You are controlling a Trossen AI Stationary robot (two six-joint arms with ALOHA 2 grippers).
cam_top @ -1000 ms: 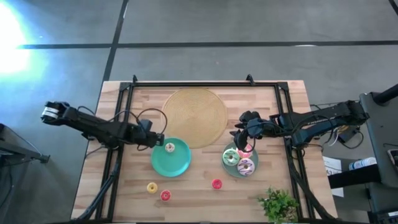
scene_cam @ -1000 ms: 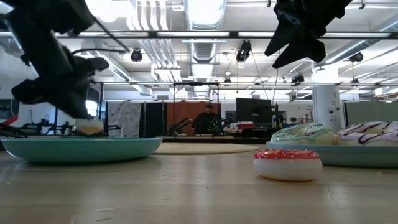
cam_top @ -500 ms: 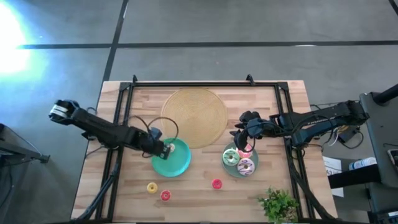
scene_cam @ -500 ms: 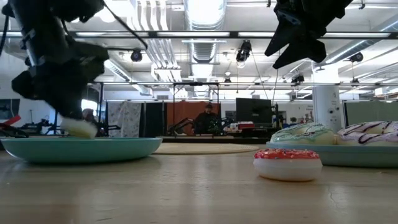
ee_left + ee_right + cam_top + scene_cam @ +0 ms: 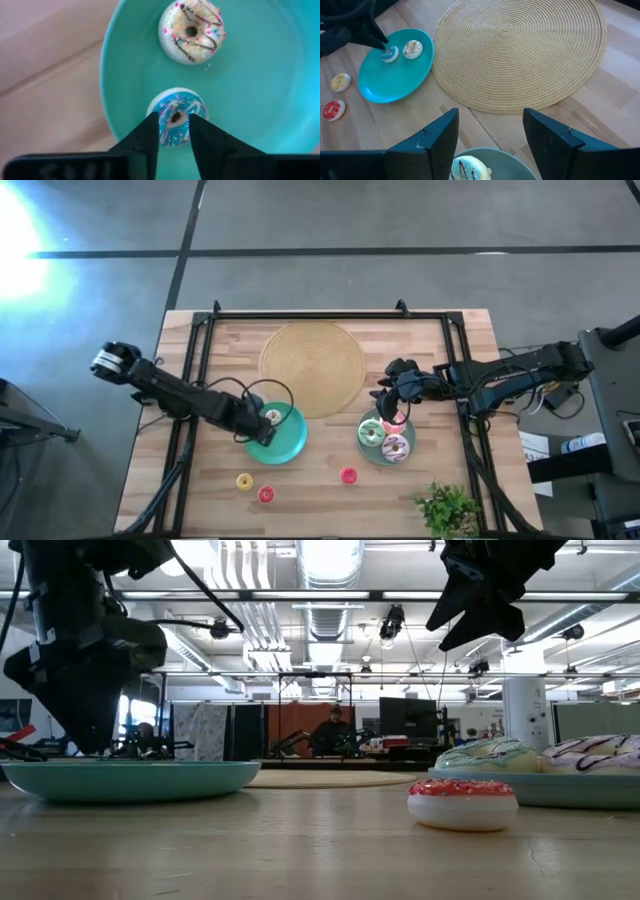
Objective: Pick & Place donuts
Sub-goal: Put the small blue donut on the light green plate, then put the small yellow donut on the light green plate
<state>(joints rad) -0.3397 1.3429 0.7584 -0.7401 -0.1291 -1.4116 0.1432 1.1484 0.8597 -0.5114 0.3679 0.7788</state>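
My left gripper (image 5: 256, 430) reaches down into the teal plate (image 5: 292, 442) near its left rim, letting go of a blue-iced donut (image 5: 176, 111). A cream donut (image 5: 192, 31) lies flat on the same plate beside it. My right gripper (image 5: 390, 406) hangs open above the grey-green plate (image 5: 372, 454), touching nothing. That plate holds a green donut, a pink donut and a white-purple donut (image 5: 395, 447). A yellow donut (image 5: 243, 481) and two red ones (image 5: 266, 494) (image 5: 348, 475) lie on the bare table near its near edge. My left gripper has its two fingers just over the blue-iced donut, one on either side of the centre hole (image 5: 176, 117). The fingers come from above, pointing down. The donut lies flat, icing up, down inside the teal plate.
A large tan woven disc (image 5: 313, 368) lies at the far middle of the table between the two arms. A small green plant (image 5: 450, 510) stands at the near right corner. A black frame (image 5: 300, 317) borders the table's far edge and sides.
My left gripper has moved toward the table's near edge and down, carrying the donut from above the teal plate's rim into the plate, where the rim now hides it in the low view. My right arm has kept still.
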